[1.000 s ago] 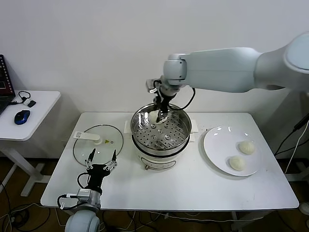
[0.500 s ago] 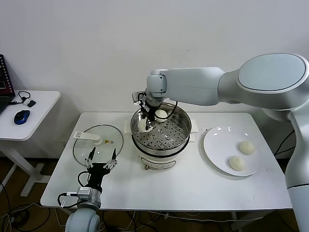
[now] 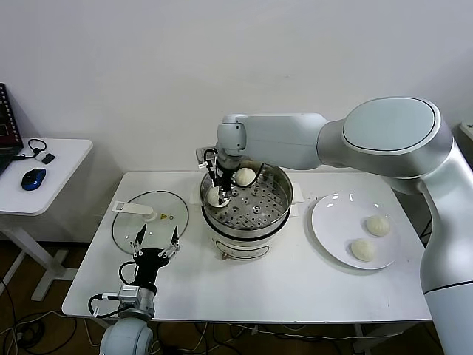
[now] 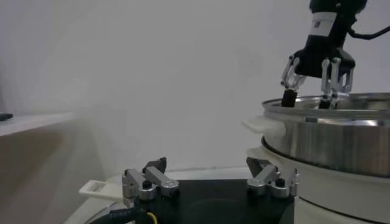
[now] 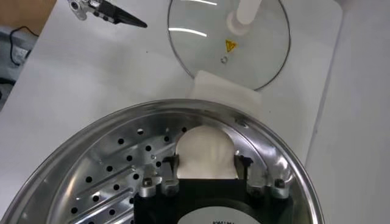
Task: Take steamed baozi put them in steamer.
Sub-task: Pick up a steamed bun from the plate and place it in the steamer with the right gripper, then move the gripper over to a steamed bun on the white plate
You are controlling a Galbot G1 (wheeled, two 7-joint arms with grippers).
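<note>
wall (image 3: 148,66): plain white | white table (image 3: 295,285) | side desk (image 3: 63,159): white, left

A small yellow triangular warning sign sits on the glass lid (image 5: 228,38); its symbol is unreadable.

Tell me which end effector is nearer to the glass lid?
Left. The left end effector hovers at the glass lid's near edge; the right end effector is inside the steamer, beside it.

Four baozi (image 3: 216,196); one steamer (image 3: 277,185); one plate (image 3: 329,222); one lid (image 3: 133,225).
</note>
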